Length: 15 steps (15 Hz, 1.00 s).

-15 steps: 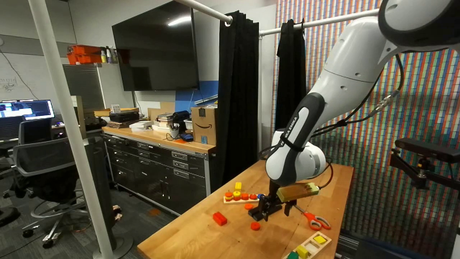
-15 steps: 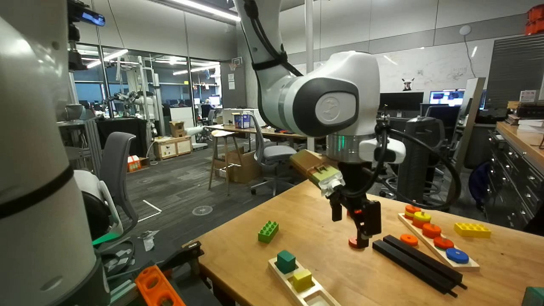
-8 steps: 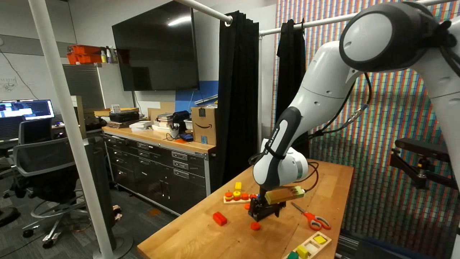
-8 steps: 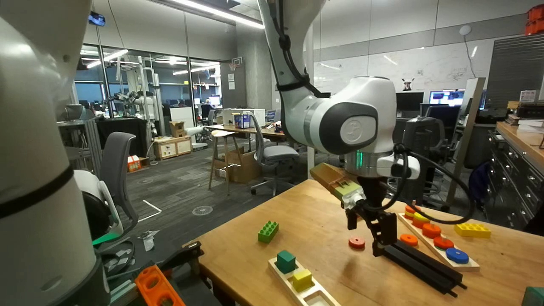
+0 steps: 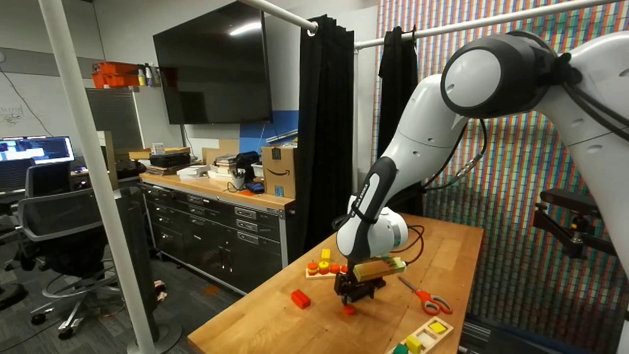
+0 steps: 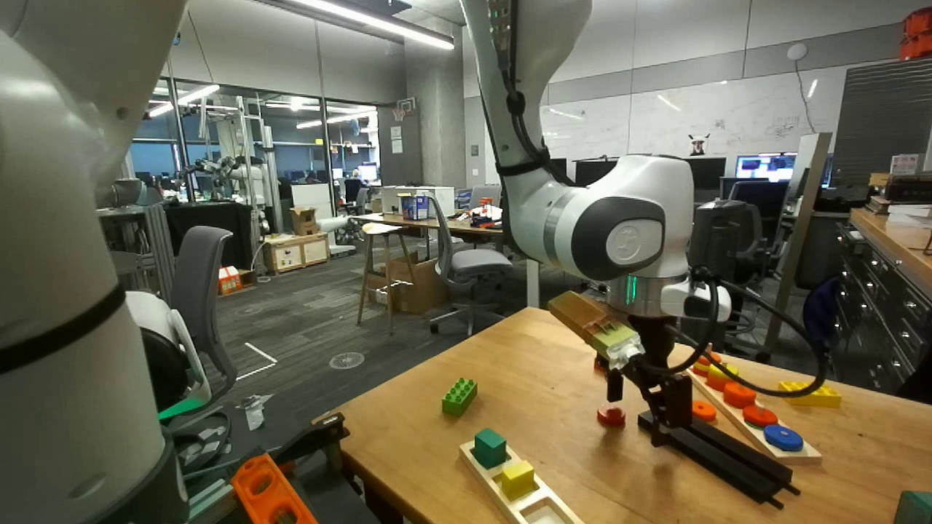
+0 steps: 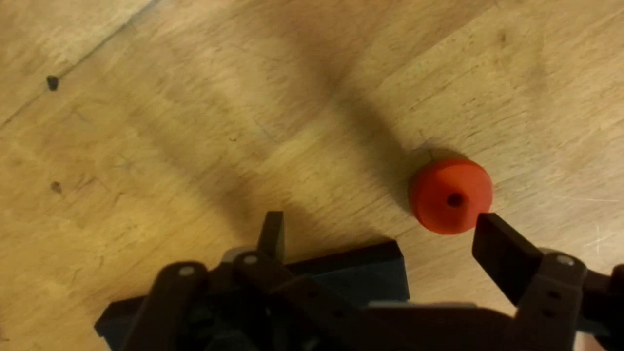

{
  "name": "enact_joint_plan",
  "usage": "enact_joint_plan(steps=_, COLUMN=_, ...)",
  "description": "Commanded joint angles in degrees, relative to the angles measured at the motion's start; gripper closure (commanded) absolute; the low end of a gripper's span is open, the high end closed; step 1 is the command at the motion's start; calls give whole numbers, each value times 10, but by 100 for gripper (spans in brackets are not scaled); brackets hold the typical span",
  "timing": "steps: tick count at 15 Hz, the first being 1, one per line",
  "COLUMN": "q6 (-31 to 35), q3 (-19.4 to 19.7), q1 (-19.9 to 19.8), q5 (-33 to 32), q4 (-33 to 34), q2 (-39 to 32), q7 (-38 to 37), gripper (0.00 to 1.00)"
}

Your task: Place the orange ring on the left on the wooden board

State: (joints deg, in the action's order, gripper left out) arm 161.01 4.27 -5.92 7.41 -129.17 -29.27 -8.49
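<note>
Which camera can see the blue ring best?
An exterior view: there the blue ring shows its whole top, at the end of the wooden board nearest that camera. In an exterior view where the gripper covers that end, the ring is hidden; the wrist view misses it.

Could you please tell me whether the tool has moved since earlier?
Yes: in an exterior view, the tool has moved rightward and down, away from the green brick.
</note>
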Motion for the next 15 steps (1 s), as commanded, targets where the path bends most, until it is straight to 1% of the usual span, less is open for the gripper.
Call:
enact_joint_plan(steps=1, q6=-16, q3=-8, q1=1, q5=10, q4=22, q2=-6, q7=-2, gripper=0)
enact_joint_plan(steps=6, q6=-40, q3=-17, q1=-2, q5=15, q4=32, q2=-13, q7=0, gripper=0)
enact_joint_plan(steps=15, q6=-57, q3=-23, q1=-2, q5=17, q4=48, q2=-30, q7=3, gripper=0)
